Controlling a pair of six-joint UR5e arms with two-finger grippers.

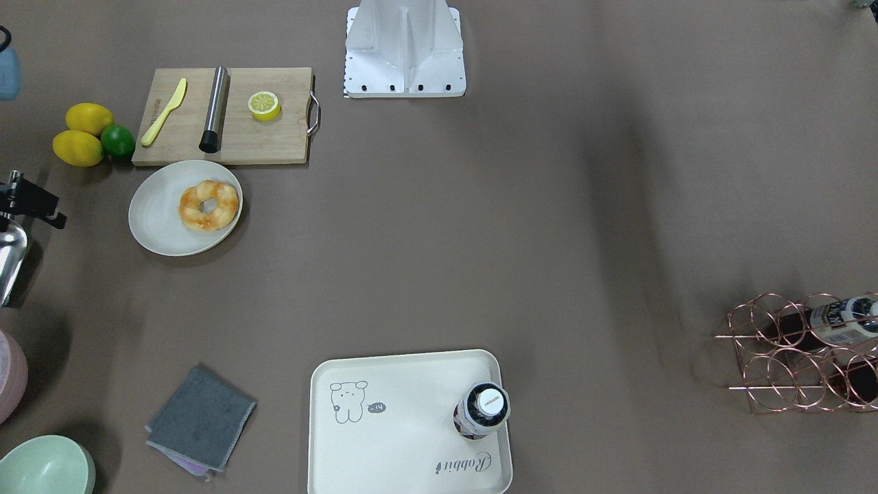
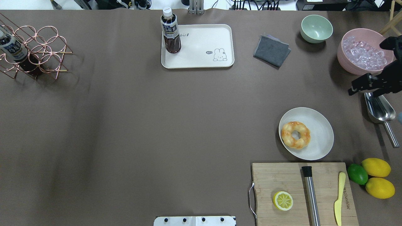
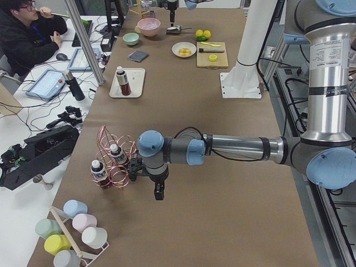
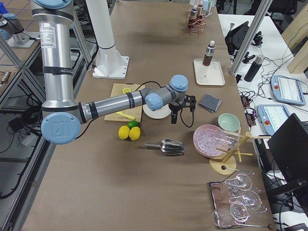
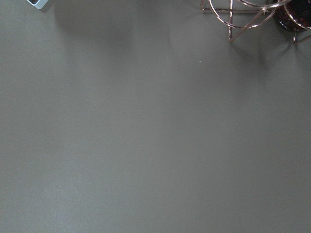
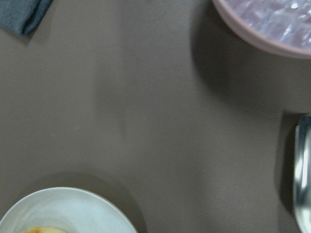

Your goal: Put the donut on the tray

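the donut (image 2: 295, 135) is sitting on a round off-white plate (image 2: 320, 141) toward the bench's right end. it is lying on the half of the plate that faces the bench's middle. the plate is lying just beside a wooden cutting board (image 2: 282, 179), which is resting along the robot-side edge. the board is carrying a lemon half (image 2: 283, 201), a steel tube (image 2: 311, 194) and a yellow knife (image 2: 338, 201).

the cream tray (image 2: 201, 47), printed with a grey rabbit, is lying at the operators' edge about midway along the bench, well apart from the donut. a dark tea bottle (image 2: 171, 31) is standing upright on the tray, by the side toward the left end.

the right gripper (image 4: 183, 111) is hovering above the bench near the right end. it is hanging over a bare stretch bordered by the plate, a folded grey cloth (image 2: 271, 50), a pink bowl of ice (image 2: 344, 59) and a steel scoop (image 2: 378, 110). its fingers are appearing spread with nothing between them, though the frame edges are cutting it off in both table-wide views.

the left gripper (image 3: 159, 192) is hanging over bare bench near the left end, just beside a copper wire bottle rack (image 1: 799, 357). it is showing only in the side view, so whether its fingers are apart or together cannot be told.
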